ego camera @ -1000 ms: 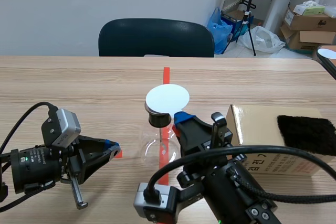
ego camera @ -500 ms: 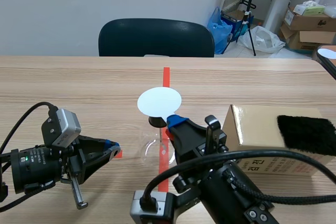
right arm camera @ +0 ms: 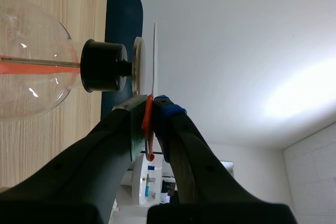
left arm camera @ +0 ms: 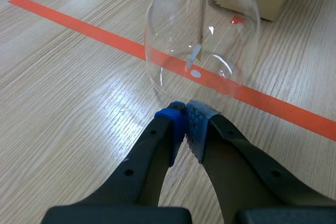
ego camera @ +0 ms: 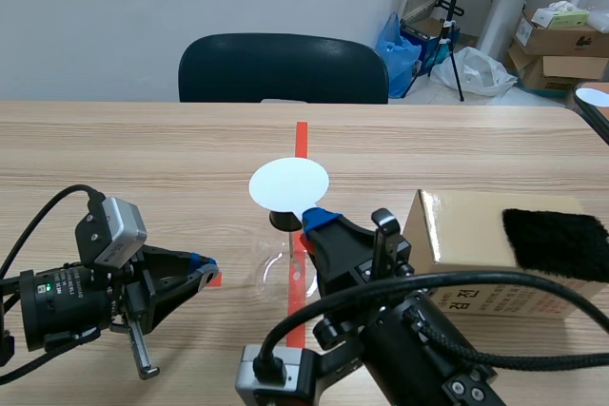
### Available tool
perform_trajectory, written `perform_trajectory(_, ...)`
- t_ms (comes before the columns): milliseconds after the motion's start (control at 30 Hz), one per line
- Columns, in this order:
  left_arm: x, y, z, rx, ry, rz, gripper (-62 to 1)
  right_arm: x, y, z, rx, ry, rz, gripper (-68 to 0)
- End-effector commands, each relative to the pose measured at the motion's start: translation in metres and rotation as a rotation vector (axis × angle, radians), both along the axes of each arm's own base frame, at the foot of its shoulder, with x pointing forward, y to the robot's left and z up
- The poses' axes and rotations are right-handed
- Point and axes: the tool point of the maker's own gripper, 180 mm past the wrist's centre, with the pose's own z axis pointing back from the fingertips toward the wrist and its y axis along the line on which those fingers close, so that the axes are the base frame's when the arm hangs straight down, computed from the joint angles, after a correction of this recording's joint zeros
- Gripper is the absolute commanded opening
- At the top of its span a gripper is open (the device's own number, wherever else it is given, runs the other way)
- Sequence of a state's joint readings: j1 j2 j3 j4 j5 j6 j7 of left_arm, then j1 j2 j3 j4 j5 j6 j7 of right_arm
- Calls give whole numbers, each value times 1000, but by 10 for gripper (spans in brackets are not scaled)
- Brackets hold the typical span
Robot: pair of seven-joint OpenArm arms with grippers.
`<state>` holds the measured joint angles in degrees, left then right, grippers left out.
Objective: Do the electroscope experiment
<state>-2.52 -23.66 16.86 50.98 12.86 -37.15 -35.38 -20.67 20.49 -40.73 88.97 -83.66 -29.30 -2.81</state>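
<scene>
The desk point(ego camera: 143, 149) fills the scene view from the middle down, with a dark chair point(ego camera: 283, 68) behind it at top centre and cartons, a blue bag and a stand in the upper right corner. A box point(ego camera: 476, 235) sits at the right of the desk, a black fur point(ego camera: 555, 242) lying on top of it. The right arm rises from the bottom centre and hides part of the box and the right side of the flask point(ego camera: 278, 275). The flask stands at the centre of the desk, just left of the box. Seen from the left wrist, it is just ahead of the left hand point(left arm camera: 186, 115), whose pads meet on nothing. That hand lies low at the lower left of the scene view, close to the glass but apart from it. The right hand point(right arm camera: 151, 107) is closed on the orange edge of a white disc point(ego camera: 288, 183), held level just above the flask. A black stopper point(right arm camera: 103, 65) plugs the neck and carries a grey cap point(right arm camera: 137, 66). The disc is right above that cap; whether they touch cannot be told. Inside the glass a thin rod point(left arm camera: 202, 9) hangs with a small leaf point(left arm camera: 194, 56) at its end.
</scene>
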Motion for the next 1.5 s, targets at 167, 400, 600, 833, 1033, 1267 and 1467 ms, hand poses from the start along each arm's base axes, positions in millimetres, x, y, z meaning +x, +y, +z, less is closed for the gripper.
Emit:
perform_trajectory(167,2,-5,10,-28,-25,-5,-577,5,-1,8,9,-30,-6,-665)
perform_trajectory(400,2,-5,10,-28,-25,-5,-577,11,-11,9,12,-33,-68,-665)
perform_trajectory(600,2,-5,10,-28,-25,-5,-577,23,-33,11,19,-40,-205,-665)
perform_trajectory(833,2,-5,10,-28,-25,-5,-577,33,-64,13,29,-50,-389,-665)
perform_trajectory(1033,2,-5,10,-28,-25,-5,-577,37,-85,14,35,-57,-509,-665)
perform_trajectory(1267,2,-5,10,-28,-25,-5,-577,38,-100,15,40,-61,-593,-665)
perform_trajectory(1467,2,-5,10,-28,-25,-5,-577,38,-106,16,41,-63,-626,-665)
